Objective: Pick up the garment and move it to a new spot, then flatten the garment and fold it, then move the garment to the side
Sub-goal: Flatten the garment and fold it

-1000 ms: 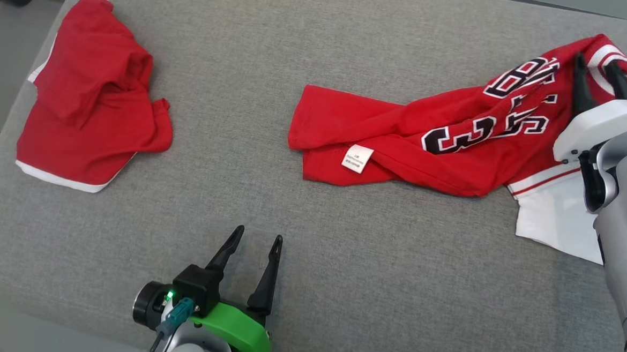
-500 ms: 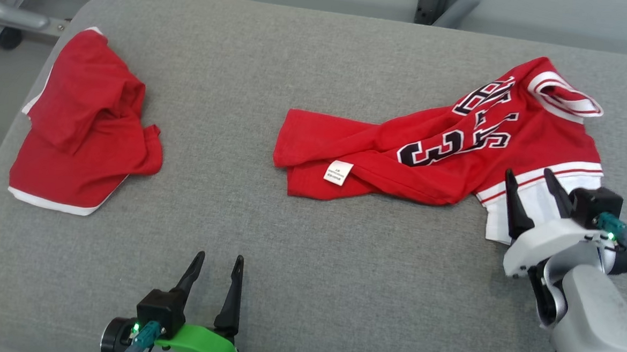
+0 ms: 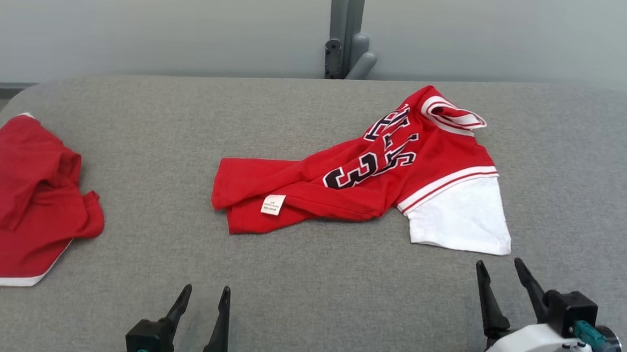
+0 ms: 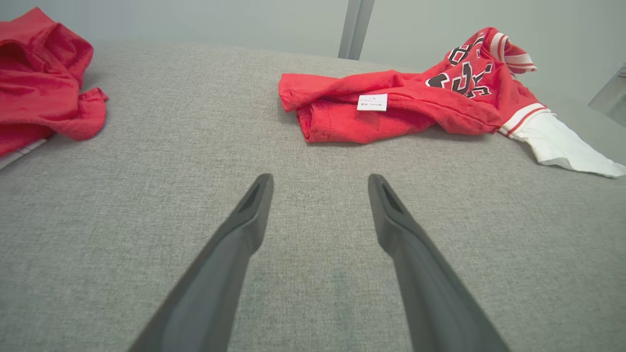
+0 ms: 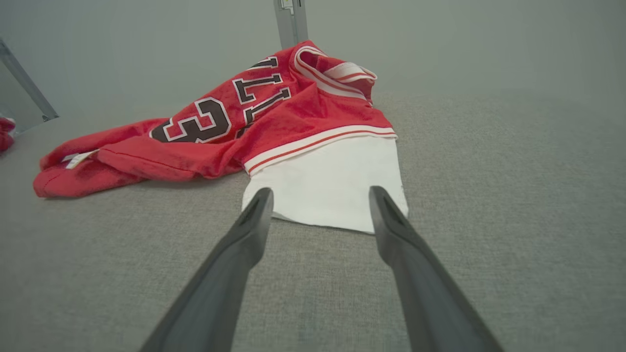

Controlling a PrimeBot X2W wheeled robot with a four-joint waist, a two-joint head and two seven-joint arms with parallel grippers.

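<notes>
**Jersey crumpled on the counter, both hands empty**

Two hands, two red garments, one grey counter (image 3: 308, 283). The jersey (image 3: 366, 184) lies bunched and half twisted ahead of the right hand (image 3: 500, 262). Its white panel (image 3: 459, 216) is spread flat just beyond that hand's fingertips but not touching them. From the left hand (image 3: 206, 288) the jersey sits further off, ahead and to the right.

Its long axis runs on a slant. The red hem end, with one small white label (image 3: 273, 204), lies nearer the left hand's side. The striped trim end (image 3: 453, 114) points away from both hands towards the far wall, where a single grey post (image 3: 347, 33) stands.

Both hands hover low over bare cloth with fingers spread apart — neither holds anything.

The second red garment (image 3: 17, 203), white-edged, lies crumpled well off to the left of the left hand, and the edge of the head view cuts it off. The jersey's black lettering is creased: a "3" reads clearly, while the rest is folded and hard to make out. The left hand's body is cut off at the bottom of the head view — only its fingers and dark mount are seen.
</notes>
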